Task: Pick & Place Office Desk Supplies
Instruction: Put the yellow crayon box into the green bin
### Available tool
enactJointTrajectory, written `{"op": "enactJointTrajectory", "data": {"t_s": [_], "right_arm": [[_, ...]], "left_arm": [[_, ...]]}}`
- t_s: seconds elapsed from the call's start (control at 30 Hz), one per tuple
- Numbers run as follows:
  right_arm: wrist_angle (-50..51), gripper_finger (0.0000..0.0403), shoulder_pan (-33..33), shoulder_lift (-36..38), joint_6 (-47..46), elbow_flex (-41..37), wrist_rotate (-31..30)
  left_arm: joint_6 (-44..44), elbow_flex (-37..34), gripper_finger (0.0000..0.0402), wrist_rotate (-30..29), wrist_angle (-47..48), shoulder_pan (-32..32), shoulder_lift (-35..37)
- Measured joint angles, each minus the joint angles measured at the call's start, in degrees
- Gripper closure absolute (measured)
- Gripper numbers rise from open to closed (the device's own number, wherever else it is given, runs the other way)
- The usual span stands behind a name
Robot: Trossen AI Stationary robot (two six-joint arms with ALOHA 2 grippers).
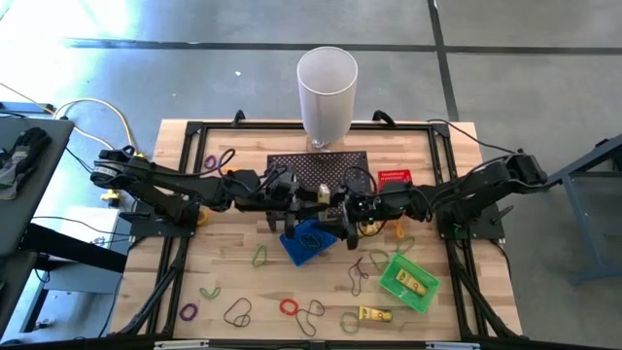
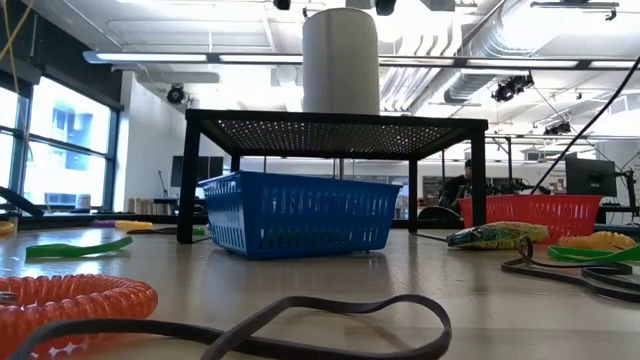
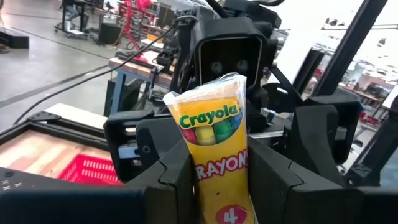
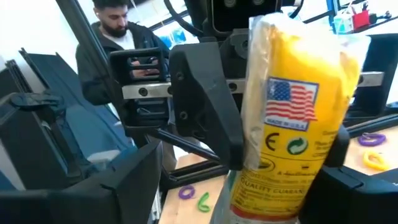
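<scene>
High view: both dark arms meet over the middle of the wooden desk [image 1: 233, 292], just in front of the black perforated mesh stand [image 1: 316, 165].
Left pincer [image 3: 217, 180]: closed on the yellow Crayola crayon packet [image 3: 214, 149], held upright between its fingers [image 3: 177, 180].
Right pincer [image 4: 249, 186]: spread wide, fingers standing either side of the same crayon packet; contact cannot be told.
Blue basket: blue slotted plastic basket [image 1: 306, 243] sits just in front of the stand, under the two pincers.
Green tray: green plastic tray [image 1: 410, 282] lies right of the stand and nearer the front edge, a yellow piece inside.
Red basket: red plastic basket [image 1: 395, 178] sits just off the stand's right side.
White cylinder: tall white cylinder [image 1: 327, 92] stands behind the stand.
Loose loops: thin bands, among them a red ring [image 1: 288, 307] and a purple one [image 1: 189, 312], are scattered towards the front edge, well apart from the stand.
Open room: bare wood left of the blue basket.
</scene>
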State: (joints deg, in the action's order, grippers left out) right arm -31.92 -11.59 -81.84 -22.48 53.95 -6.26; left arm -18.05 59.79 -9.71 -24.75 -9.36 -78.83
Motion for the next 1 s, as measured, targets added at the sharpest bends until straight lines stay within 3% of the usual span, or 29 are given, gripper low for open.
{"op": "enactJointTrajectory", "data": {"t_s": [0.73,0.87,1.0], "right_arm": [[1.68,0.0109,-1.17,-0.02,-1.27,-0.02,0.38],[1.70,0.0136,-1.17,-0.02,-1.45,-0.02,0.39],[1.70,0.0194,-1.59,-0.02,-1.69,-0.02,0.34]], "left_arm": [[-1.96,0.00,0.0289,2.15,0.06,-1.36,-0.02],[-2.12,0.00,0.0289,2.15,0.06,-1.34,-0.03],[-2.86,0.00,0.0289,2.17,0.06,-1.34,-0.04]]}}
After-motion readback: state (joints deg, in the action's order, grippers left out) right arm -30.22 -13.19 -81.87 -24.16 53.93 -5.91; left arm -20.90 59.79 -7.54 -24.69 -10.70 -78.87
